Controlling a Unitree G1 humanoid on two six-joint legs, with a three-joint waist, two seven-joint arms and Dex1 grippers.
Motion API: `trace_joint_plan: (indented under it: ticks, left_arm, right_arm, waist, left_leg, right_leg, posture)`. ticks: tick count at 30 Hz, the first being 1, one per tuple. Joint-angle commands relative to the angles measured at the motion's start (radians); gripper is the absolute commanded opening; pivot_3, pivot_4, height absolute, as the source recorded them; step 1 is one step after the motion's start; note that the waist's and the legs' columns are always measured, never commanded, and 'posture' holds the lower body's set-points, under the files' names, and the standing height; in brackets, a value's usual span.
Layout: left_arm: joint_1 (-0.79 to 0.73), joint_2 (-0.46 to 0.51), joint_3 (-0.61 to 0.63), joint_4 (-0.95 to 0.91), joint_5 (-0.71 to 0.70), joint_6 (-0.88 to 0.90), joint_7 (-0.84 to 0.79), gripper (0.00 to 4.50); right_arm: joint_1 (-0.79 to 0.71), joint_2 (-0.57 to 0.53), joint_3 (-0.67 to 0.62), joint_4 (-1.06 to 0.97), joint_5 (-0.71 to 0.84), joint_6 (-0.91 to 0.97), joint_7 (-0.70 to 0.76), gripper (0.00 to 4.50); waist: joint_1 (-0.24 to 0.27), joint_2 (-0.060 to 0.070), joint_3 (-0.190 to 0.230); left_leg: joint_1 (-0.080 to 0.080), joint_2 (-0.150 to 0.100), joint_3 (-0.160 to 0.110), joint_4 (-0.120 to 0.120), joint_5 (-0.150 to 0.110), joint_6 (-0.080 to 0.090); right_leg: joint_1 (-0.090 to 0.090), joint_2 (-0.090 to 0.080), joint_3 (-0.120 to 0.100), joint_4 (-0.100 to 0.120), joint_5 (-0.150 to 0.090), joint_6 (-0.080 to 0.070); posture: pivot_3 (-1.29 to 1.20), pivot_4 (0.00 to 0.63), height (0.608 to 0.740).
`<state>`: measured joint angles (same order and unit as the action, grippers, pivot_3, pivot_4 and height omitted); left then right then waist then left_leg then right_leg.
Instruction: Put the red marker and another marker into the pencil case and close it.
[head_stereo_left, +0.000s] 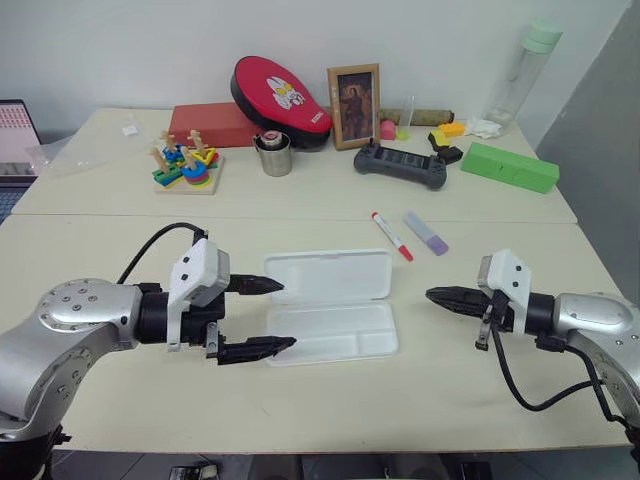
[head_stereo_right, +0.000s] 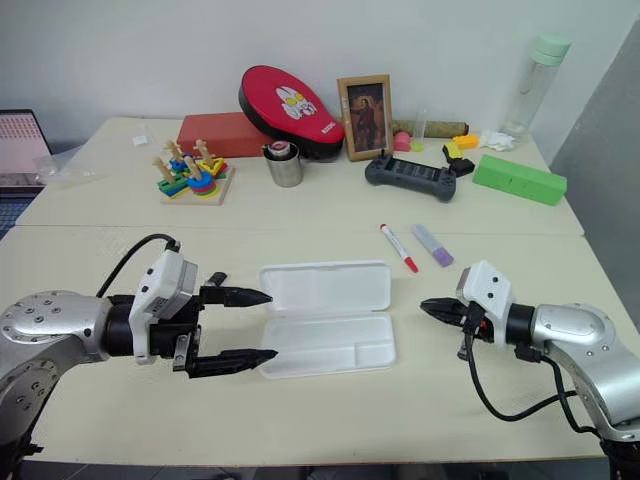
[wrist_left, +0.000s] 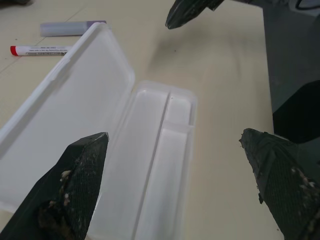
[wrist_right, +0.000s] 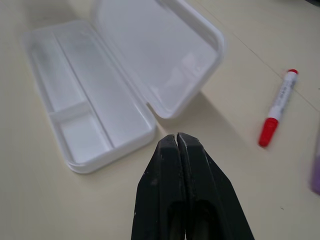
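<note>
Now the table carries everything, and the case lies open near its front edge, lid flat toward the back, tray with its divider empty. It is light and unpinned, so a nudge from either arm would likely slide it or flip the lid shut before anything goes in. The left gripper hovers at the case's left end, fingers spread wide, holding nothing. The right gripper sits to the case's right, fingers pressed together, empty; it must open before any pick. Behind it, well clear of the case, lie the lilac marker and, just beside it, the red marker. Both are round and could roll, and reaching for one risks knocking the other.
</note>
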<state>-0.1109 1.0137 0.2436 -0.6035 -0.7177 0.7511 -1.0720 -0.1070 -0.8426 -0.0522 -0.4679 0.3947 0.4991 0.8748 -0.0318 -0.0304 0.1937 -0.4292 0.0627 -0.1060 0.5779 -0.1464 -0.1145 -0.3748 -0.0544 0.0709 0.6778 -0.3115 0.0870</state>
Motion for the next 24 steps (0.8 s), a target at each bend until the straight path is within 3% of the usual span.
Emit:
trace_joint_plan:
  ticks: [1, 9, 13, 19, 24]
  left_arm:
    - [-0.031, 0.008, 0.085, -0.043, -0.022, 0.012, 0.072, 4.49]
    - [-0.044, 0.005, 0.123, -0.069, -0.043, 0.046, 0.175, 4.49]
    - [-0.051, 0.016, 0.135, -0.067, -0.043, 0.049, 0.198, 4.5]
    - [-0.051, 0.033, 0.162, -0.053, -0.062, 0.07, 0.204, 4.5]
    - [-0.052, 0.043, 0.176, -0.042, -0.062, 0.071, 0.204, 4.5]
  right_arm:
    - [-0.019, 0.016, -0.006, 0.022, -0.033, -0.042, -0.023, 0.0]
    - [-0.075, 0.03, 0.01, 0.063, -0.034, 0.026, -0.041, 0.0]
    - [-0.104, 0.039, 0.011, 0.073, -0.018, 0.04, -0.036, 0.7]
    - [-0.162, 0.035, 0.045, 0.093, -0.04, 0.059, -0.036, 2.26]
    - [-0.313, 0.081, 0.099, 0.211, -0.104, 0.062, -0.082, 3.58]
  waist:
    - [0.0, 0.0, 0.0]
    - [-0.001, 0.0, 0.0]
    - [0.0, 0.0, 0.0]
    - [-0.001, 0.0, 0.0]
    - [-0.004, 0.001, 0.001]
  left_leg:
    - [0.0, 0.0, 0.0, 0.0, 0.0, 0.0]
    - [0.0, 0.0, 0.0, -0.001, 0.0, 0.0]
    - [0.0, 0.0, 0.0, -0.001, 0.0, 0.0]
    - [0.0, 0.0, 0.0, -0.001, 0.0, 0.0]
    - [0.0, 0.0, 0.0, 0.0, 0.0, 0.0]
  right_leg:
    - [0.0, 0.0, 0.0, 0.0, -0.001, -0.002]
    - [0.0, 0.0, 0.0, 0.0, 0.001, 0.002]
    - [0.0, 0.0, 0.0, 0.0, 0.001, 0.002]
    - [0.0, 0.0, 0.0, 0.0, 0.001, 0.002]
    - [-0.001, 0.0, 0.0, 0.0, 0.001, 0.002]
  posture:
    - [0.0, 0.15, 0.74]
    - [0.0, 0.15, 0.74]
    - [0.0, 0.15, 0.74]
    - [0.0, 0.15, 0.74]
    - [0.0, 0.15, 0.74]
